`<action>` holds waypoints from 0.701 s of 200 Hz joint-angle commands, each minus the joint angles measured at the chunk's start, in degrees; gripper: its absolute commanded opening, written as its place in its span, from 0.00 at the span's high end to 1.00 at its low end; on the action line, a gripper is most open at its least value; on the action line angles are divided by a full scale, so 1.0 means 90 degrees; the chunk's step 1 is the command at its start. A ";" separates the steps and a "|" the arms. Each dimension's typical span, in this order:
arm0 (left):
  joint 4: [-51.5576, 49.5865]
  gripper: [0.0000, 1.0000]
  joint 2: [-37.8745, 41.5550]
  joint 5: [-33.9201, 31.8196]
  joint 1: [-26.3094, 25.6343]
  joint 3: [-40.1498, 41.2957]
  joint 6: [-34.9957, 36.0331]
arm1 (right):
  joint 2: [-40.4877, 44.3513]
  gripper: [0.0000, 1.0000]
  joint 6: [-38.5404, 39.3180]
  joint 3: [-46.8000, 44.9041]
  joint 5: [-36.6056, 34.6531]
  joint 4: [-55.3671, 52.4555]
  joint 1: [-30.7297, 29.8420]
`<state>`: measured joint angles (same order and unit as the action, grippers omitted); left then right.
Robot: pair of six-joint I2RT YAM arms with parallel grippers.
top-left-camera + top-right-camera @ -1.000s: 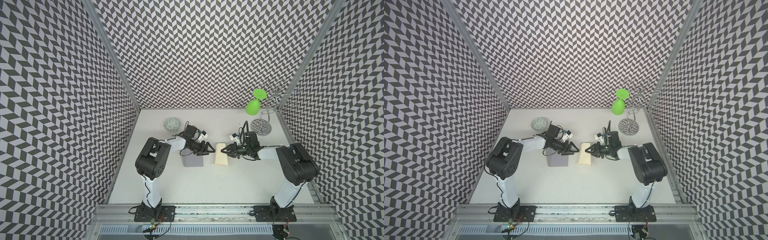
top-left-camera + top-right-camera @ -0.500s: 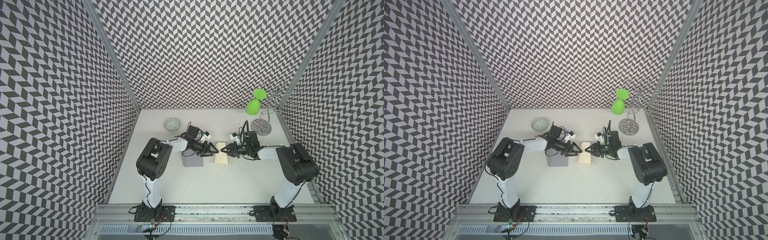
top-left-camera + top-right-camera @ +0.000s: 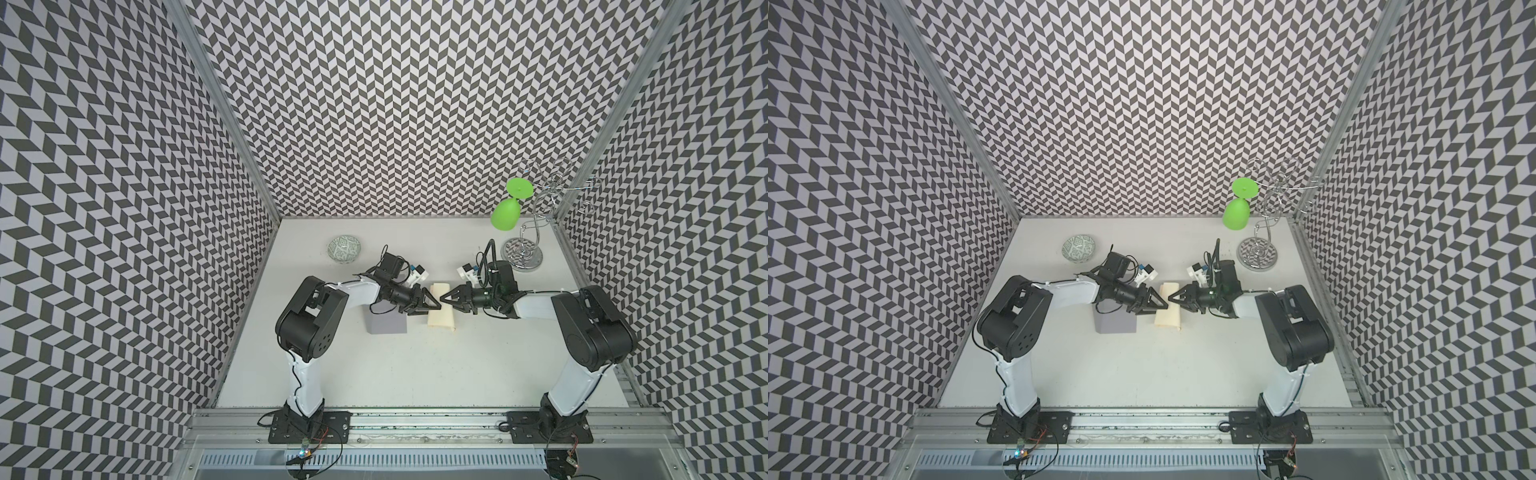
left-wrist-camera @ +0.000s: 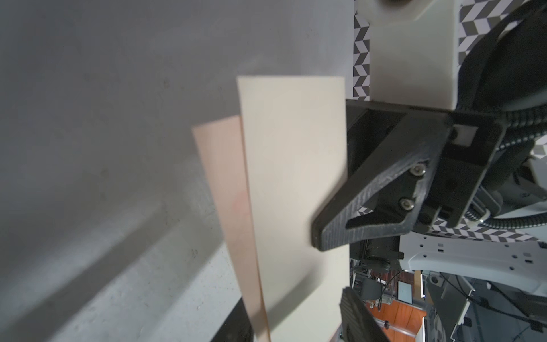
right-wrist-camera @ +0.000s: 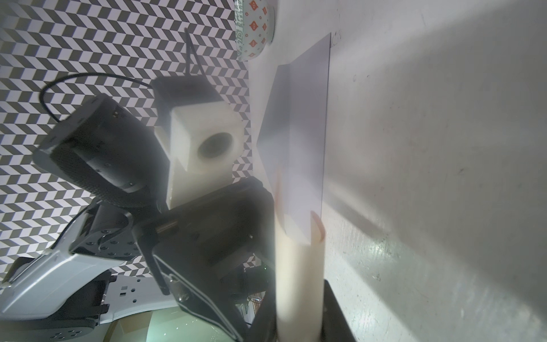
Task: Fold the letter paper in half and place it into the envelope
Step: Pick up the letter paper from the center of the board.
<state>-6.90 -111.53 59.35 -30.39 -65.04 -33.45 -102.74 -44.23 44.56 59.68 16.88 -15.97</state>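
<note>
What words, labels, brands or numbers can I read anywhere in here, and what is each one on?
None can be read.
peach-beige letter paper: only a faint reddish smudge, too blurred to read.
patterned ceramic bowl: orange ornaments, no legible letters.
grey-lavender envelope: blank on the side shown.

Envelope point(image 3: 386, 326) left, letter paper point(image 3: 441, 320) right, bowl point(image 3: 344, 249) behind.
</note>
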 commanded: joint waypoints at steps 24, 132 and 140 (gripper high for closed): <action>0.0486 0.75 -0.0002 0.0288 -0.0034 -0.0140 -0.0183 | -0.0001 0.68 0.0363 0.0215 -0.0261 -0.0193 -0.0081; 0.0728 0.98 0.0168 0.0396 -0.0066 0.0114 -0.0319 | 0.0137 0.54 0.0477 0.0203 -0.0367 -0.0344 -0.0181; 0.0571 1.00 0.0206 0.0337 -0.0037 0.0091 -0.0187 | 0.0155 0.50 0.0537 0.0232 -0.0388 -0.0430 -0.0183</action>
<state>-1.39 -111.50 62.00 -30.72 -64.31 -37.43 -102.74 -40.91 45.43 56.99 13.52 -16.99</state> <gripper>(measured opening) 0.043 0.448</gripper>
